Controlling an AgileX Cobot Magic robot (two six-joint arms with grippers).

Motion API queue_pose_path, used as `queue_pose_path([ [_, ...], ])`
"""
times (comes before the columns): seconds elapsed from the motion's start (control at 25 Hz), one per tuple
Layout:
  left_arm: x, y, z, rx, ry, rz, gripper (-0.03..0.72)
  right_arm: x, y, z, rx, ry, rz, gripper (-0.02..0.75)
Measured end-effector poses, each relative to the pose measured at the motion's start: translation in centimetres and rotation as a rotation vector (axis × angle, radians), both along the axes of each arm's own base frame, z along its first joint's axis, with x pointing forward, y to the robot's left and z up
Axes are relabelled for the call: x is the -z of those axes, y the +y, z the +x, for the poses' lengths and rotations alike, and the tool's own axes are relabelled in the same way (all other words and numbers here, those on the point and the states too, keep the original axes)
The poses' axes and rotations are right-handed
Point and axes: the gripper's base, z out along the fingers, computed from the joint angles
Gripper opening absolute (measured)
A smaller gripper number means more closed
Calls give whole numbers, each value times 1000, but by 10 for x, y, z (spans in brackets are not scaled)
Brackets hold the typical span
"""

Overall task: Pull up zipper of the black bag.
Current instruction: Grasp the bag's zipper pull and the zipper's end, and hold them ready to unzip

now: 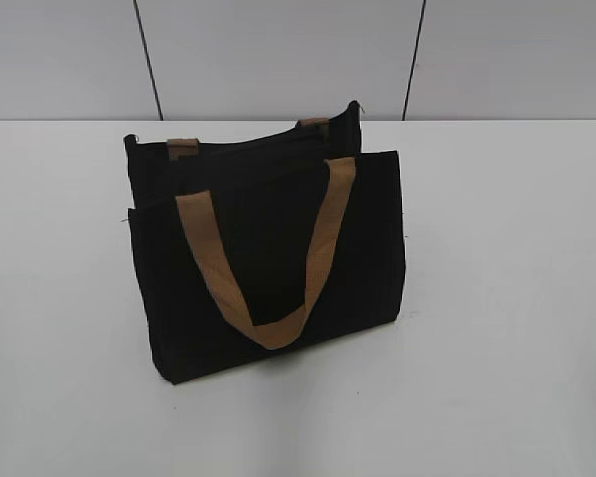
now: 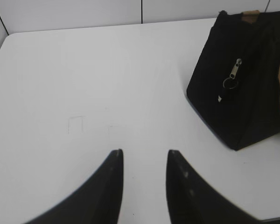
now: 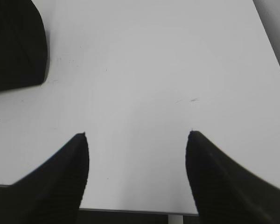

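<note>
The black bag [image 1: 268, 253] stands upright in the middle of the white table, with a tan loop handle [image 1: 268, 248] hanging down its front. In the left wrist view the bag [image 2: 242, 88] is at the right, and the zipper [image 2: 234, 74], a small silver slider with a ring pull, hangs on its end face. My left gripper [image 2: 144, 151] is open and empty over bare table, left of the bag. My right gripper [image 3: 137, 135] is wide open and empty near the table's front edge; a corner of the bag [image 3: 16, 46] shows at its upper left. Neither gripper shows in the exterior view.
The white table [image 1: 497, 298] spreads around the bag on all sides. A grey panelled wall [image 1: 278, 60] stands behind it. The table's front edge [image 3: 130, 210] lies just under the right gripper.
</note>
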Motion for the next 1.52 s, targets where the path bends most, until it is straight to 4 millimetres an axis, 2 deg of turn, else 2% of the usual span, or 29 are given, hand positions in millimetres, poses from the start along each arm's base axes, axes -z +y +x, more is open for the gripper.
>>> queue_pose_path([
  [0.96, 0, 0, 0, 0, 1, 0, 236, 0, 0, 0, 0, 0, 0, 505],
  [1.08, -2, 0, 0, 0, -16, -4, 255, 0, 0, 0, 0, 0, 0, 505],
  [1.2, -14, 0, -1, -2, -100, -16, 324, 0, 0, 0, 0, 0, 0, 505],
  [1.44, -35, 1, 7, -20, -300, -36, 629, 0, 0, 0, 0, 0, 0, 505],
  [1.52, -42, 2, 17, -36, -360, -24, 666, 0, 0, 0, 0, 0, 0, 505],
])
